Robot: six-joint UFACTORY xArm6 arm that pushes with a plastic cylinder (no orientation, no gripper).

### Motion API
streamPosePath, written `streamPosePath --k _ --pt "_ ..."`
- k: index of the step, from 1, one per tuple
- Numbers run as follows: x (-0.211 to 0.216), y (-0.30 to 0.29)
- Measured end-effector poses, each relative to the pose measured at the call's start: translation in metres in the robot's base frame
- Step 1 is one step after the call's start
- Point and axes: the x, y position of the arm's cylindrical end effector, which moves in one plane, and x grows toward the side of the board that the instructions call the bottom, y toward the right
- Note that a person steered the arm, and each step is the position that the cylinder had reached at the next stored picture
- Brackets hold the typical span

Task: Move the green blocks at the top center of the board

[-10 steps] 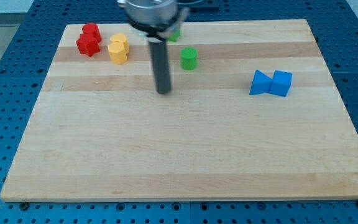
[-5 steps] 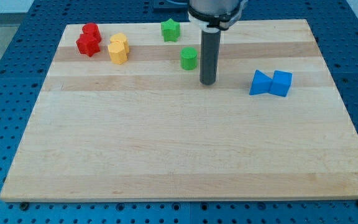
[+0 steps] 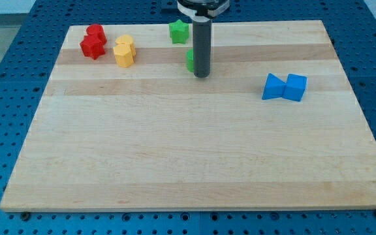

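Observation:
A green star-shaped block (image 3: 179,31) lies near the board's top edge, at the centre. A green cylinder (image 3: 190,60) stands below it, mostly hidden behind my rod; only its left edge shows. My tip (image 3: 202,75) rests on the board at the cylinder's lower right side, touching or nearly touching it.
Two red blocks (image 3: 93,42) and two yellow blocks (image 3: 124,51) sit at the view's top left. Two blue blocks (image 3: 284,87) sit together at the right. The wooden board (image 3: 188,156) lies on a blue pegboard table.
My tip swung from the cylinder's lower left to its right, then moved left and up against it. The cylinder has barely moved; the star is uncovered now.

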Motion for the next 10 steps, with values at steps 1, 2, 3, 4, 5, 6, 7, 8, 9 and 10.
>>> streamPosePath --k 1,2,3,4,5,6,7,8,9,10 --pt "-0.002 0.0" --pt "-0.006 0.0" --pt "-0.011 0.0" --pt "-0.021 -0.003" --pt "-0.036 -0.017" --pt "-0.052 -0.036" --pt "-0.058 -0.047" --pt "-0.029 -0.042" --pt "0.056 -0.019" --pt "0.118 0.033"
